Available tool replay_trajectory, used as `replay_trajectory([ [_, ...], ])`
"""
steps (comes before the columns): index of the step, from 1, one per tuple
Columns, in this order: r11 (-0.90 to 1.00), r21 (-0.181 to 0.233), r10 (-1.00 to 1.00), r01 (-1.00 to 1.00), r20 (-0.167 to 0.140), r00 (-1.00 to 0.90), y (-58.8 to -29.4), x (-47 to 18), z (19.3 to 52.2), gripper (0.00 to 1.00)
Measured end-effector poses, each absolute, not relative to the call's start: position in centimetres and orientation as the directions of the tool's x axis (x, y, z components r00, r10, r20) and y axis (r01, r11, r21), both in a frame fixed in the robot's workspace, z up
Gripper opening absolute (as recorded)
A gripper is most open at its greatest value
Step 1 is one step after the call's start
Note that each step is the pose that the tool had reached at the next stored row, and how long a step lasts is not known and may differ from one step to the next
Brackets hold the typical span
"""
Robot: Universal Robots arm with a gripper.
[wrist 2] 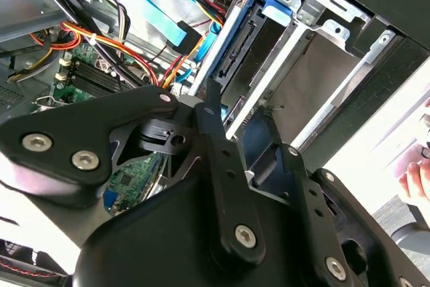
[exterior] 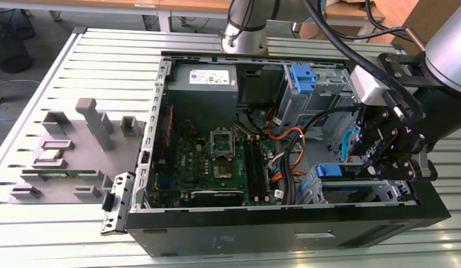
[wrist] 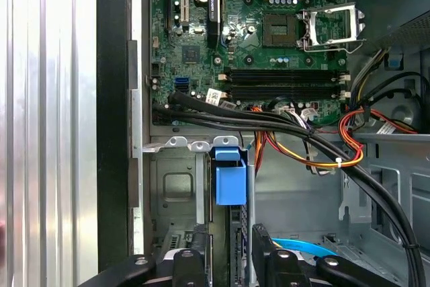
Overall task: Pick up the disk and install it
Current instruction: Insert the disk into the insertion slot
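Note:
The disk (wrist: 228, 179) stands on edge in the metal drive cage (exterior: 364, 192) at the front corner of the open computer case (exterior: 290, 229). Its blue carrier (exterior: 336, 171) shows at the cage's top, on the exterior view's right. In the second wrist view the disk's dark connector edge (wrist 2: 235, 55) runs along the cage rail. My black gripper (wrist: 232, 263) hangs right over the cage (wrist: 175, 186), one finger on each side of the disk, closing on it. From the exterior view the gripper (exterior: 373, 167) sits just to the right of the blue carrier.
Black, orange and red cable bundles (wrist: 302, 139) cross between the cage and the motherboard (exterior: 215, 162). A light blue cable (wrist 2: 161, 5) loops beside the cage. A grey parts fixture (exterior: 66, 151) lies on the slatted table, left of the case. A hand (wrist 2: 413, 179) shows beyond the case.

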State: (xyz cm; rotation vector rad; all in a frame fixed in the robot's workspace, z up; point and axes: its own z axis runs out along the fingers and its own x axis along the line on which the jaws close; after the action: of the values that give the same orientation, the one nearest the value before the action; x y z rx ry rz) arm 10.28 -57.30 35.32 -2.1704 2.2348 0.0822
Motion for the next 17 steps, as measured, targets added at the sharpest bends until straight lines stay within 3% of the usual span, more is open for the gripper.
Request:
replay_trajectory([
  [5, 0.029, 0.02, -0.998, -0.999, -0.055, -0.03, -57.3, 10.28, 35.32, 0.39],
  [6, 0.029, 0.02, -0.998, -0.999, -0.055, -0.03, -57.3, 10.28, 35.32, 0.32],
  [17, 0.029, 0.015, -0.998, -0.999, -0.054, -0.03, -57.3, 10.27, 35.27, 0.32],
])
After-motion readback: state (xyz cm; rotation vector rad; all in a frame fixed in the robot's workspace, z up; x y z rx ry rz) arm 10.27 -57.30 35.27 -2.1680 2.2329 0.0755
